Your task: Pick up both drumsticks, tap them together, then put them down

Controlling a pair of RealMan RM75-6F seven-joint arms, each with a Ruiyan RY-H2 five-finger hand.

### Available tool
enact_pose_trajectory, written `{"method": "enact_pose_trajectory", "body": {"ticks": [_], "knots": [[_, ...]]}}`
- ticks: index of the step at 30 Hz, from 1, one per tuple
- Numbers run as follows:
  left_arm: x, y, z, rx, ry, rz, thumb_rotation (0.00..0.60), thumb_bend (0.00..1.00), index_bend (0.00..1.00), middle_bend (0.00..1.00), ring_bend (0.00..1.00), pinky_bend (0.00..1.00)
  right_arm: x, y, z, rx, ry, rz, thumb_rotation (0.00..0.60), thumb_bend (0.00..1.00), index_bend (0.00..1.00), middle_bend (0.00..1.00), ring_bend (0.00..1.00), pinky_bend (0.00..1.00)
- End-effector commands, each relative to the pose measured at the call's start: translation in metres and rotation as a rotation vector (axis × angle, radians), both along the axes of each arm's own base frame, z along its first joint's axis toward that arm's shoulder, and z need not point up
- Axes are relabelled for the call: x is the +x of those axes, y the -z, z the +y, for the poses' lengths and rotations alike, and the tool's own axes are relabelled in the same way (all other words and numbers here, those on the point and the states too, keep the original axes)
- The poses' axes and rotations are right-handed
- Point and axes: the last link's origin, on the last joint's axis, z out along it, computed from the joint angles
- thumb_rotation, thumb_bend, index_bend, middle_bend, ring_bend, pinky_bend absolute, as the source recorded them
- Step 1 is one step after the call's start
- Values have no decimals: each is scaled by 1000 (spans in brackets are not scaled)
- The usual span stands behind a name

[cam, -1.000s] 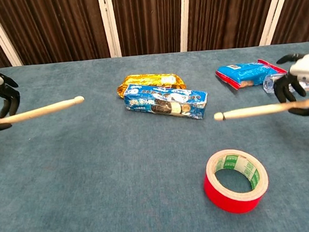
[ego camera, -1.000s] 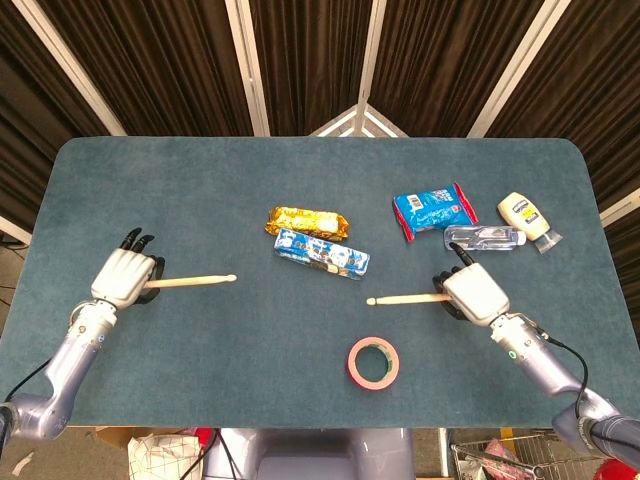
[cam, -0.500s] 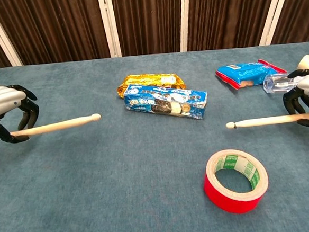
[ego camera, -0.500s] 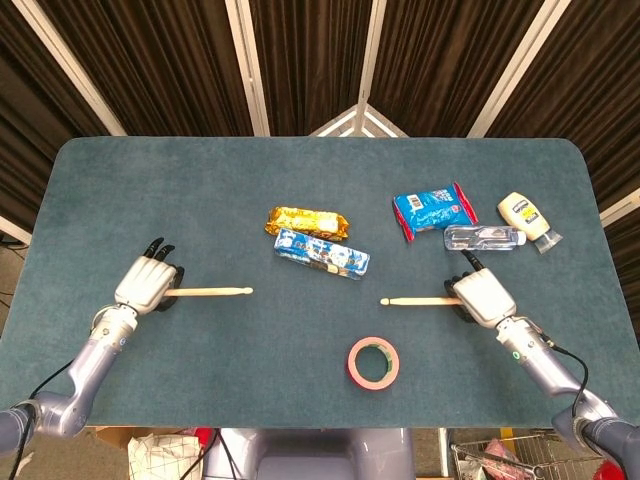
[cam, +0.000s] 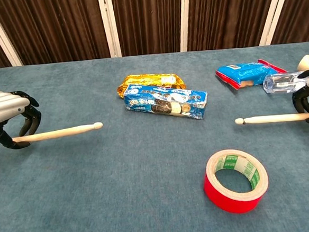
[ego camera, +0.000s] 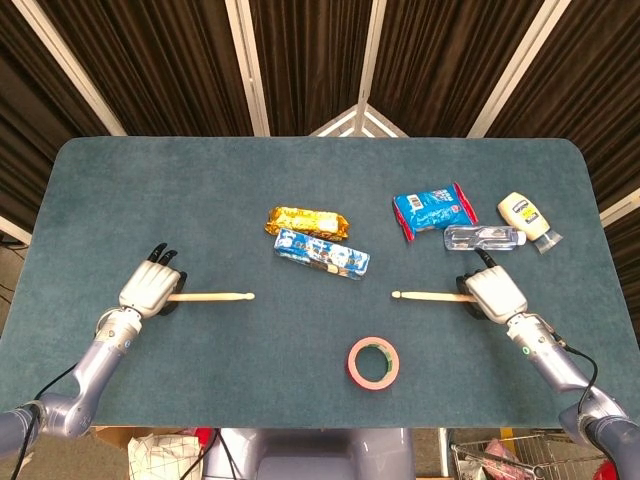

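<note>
Dark curtains hang behind a blue-grey desk (ego camera: 150, 180), and low over its near half are the two drumsticks, well apart. Left drumstick (cam: 60, 133) lies nearly flat, tip pointing inward, its butt end inside the curled fingers of the left robot hand (cam: 6, 113). Right drumstick (cam: 274, 119) mirrors it, tip pointing left, its butt held by the right robot hand (ego camera: 495, 292) at the desk's right side. Both robot hands are closed around their sticks; whether the sticks already touch the cloth is hard to tell (the chest view suggests they are at or just above it).

Judging by the sticks being level, low and far from each other, the step in hand looks like the putting-down. What comes next would be settling each stick fully on the surface, opening the fingers, and lifting away without rolling the stick.

Between and beyond them sit a blue biscuit pack (ego camera: 321, 254) and a gold packet (ego camera: 308, 221), a red tape roll (ego camera: 373, 362) nearer the robot, then a blue snack bag (ego camera: 432, 210), clear bottle (ego camera: 484, 238) and squeeze bottle (ego camera: 530, 219) by the right robot hand.
</note>
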Motion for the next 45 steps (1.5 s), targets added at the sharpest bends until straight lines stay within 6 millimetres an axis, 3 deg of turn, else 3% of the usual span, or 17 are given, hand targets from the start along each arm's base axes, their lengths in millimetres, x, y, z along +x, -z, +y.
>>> {"method": "enact_pose_trajectory", "body": {"ticks": [1, 15, 22, 26, 33, 38, 42, 45], "knots": [[1, 0, 0, 1, 3, -3, 600, 466, 668, 596, 129, 21, -3, 1, 2, 7, 4, 15, 600, 410, 851, 683, 579, 74], [9, 2, -2, -7, 21, -9, 600, 465, 645, 593, 129, 19, -14, 9, 4, 24, 137, 116, 600, 409, 624, 597, 535, 74], [7, 0, -1, -14, 6, 6, 600, 466, 595, 560, 120, 0, -12, 5, 3, 25, 188, 156, 600, 365, 355, 443, 495, 74], [7, 0, -2, -21, -2, 22, 600, 466, 513, 529, 115, 0, -10, 3, 3, 28, 209, 177, 600, 343, 231, 346, 485, 74], [6, 0, -5, -38, -27, 26, 600, 465, 398, 472, 112, 0, -6, 2, 5, 21, 233, 185, 600, 323, 199, 301, 475, 74], [6, -3, -7, -59, -66, 16, 600, 465, 292, 296, 36, 0, -4, -4, 4, 3, 240, 178, 600, 322, 199, 296, 472, 74], [21, -20, -7, -41, -92, -78, 600, 465, 230, 158, 0, 0, 8, -15, 9, -37, 229, 104, 600, 323, 199, 295, 462, 74], [37, -45, -21, -24, -96, -180, 600, 460, 217, 89, 0, 0, 30, -34, 20, -118, 211, -51, 600, 323, 199, 252, 369, 74]]}}
